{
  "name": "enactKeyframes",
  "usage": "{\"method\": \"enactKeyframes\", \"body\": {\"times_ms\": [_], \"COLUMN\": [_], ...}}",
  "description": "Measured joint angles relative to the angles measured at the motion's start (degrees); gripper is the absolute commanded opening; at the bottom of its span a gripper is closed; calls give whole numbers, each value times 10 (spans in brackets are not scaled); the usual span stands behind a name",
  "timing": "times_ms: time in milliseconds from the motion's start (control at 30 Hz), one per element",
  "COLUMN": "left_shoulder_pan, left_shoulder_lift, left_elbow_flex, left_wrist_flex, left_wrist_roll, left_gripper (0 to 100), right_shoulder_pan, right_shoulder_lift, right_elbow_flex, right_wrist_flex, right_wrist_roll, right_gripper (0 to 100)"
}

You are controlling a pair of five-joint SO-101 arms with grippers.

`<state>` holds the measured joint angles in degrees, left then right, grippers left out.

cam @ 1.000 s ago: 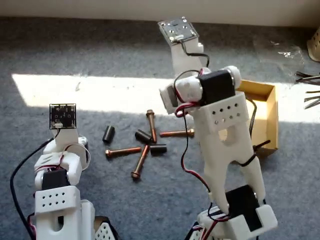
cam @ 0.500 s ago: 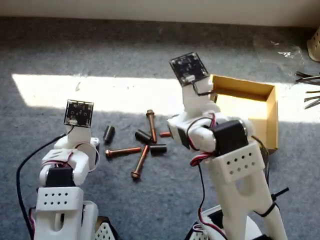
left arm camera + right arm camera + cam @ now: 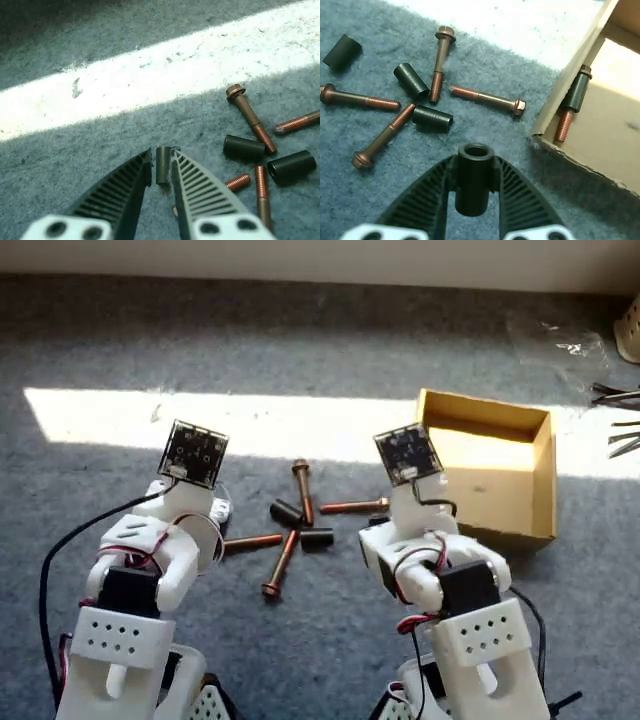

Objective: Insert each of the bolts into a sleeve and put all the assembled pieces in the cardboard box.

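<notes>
Grey carpet (image 3: 120,340) carries everything. The cardboard box (image 3: 545,480) stands at the right, with one assembled piece (image 3: 572,97) lying inside. The right gripper (image 3: 475,161) pinches a black sleeve (image 3: 474,182) with its mouth left free. I think a bolt should enter it thread first, kept in line with the bore. The left gripper (image 3: 161,154) is narrowly parted, and another sleeve (image 3: 163,172) shows in its gap. Four loose bolts (image 3: 487,97) lie crowded with two more sleeves (image 3: 432,118). One bolt rests against a sleeve, which may disturb a clean pick.
</notes>
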<state>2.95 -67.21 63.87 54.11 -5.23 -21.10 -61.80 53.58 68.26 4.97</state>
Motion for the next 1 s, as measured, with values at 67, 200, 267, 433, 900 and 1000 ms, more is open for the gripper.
{"method": "enactKeyframes", "body": {"times_ms": [67, 200, 267, 433, 900, 1000], "left_shoulder_pan": [8, 12, 12, 43, 171, 181], "left_shoulder_lift": [37, 166, 242, 408, 623, 675], "left_elbow_flex": [-27, -105, -146, -234, -391, -432], "left_wrist_flex": [0, 0, 0, 0, -1, -1], "left_wrist_roll": [0, 0, 1, 55, 98, 135], "left_gripper": [76, 76, 76, 76, 77, 77], "right_shoulder_pan": [2, 16, 41, 81, 84, 83], "right_shoulder_lift": [-36, -86, -95, -98, -100, -100], "right_elbow_flex": [27, 81, 105, 156, 200, 217], "right_wrist_flex": [-14, -56, -82, -141, -185, -185], "right_wrist_roll": [0, 25, 29, 29, 31, 33], "right_gripper": [5, 5, 5, 5, 5, 5]}}
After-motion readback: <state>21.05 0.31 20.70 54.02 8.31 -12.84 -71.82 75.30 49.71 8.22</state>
